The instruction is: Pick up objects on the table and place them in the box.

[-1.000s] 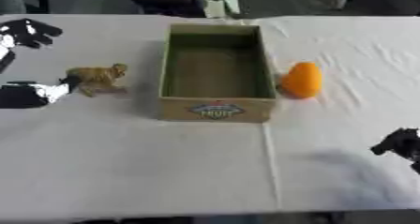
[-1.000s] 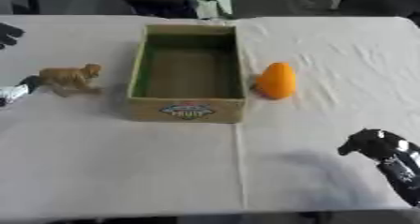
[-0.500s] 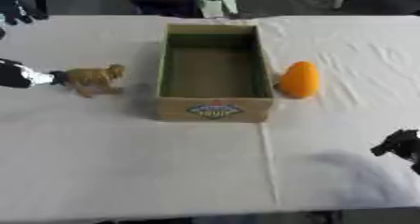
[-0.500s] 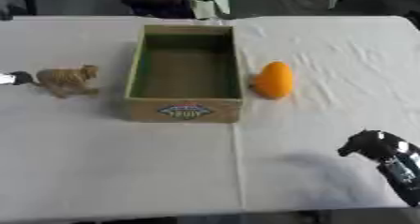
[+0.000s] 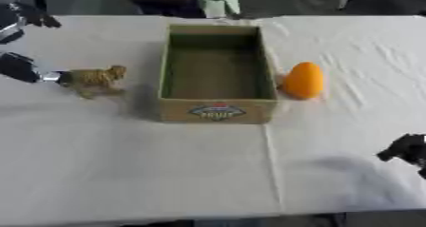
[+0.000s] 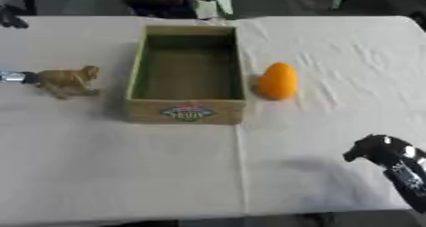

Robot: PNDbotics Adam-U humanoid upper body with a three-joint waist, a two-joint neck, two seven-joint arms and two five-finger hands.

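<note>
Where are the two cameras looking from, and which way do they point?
Left eye view: sits in the robot's head, looks down at the box; the left robot hand is near the toy animal at the left edge.
Right eye view: same head, a little to the right; the right robot hand shows best, low right.
Both share the box, the toy animal and the orange object.

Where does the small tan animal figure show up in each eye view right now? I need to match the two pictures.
Left eye view: the tan animal figure stands left of centre on the white cloth, just left of the box.
Right eye view: it sits nearer the left edge, again left of the box, at about the same height.
Shared landmark: the oval label on the box's near wall.
</note>
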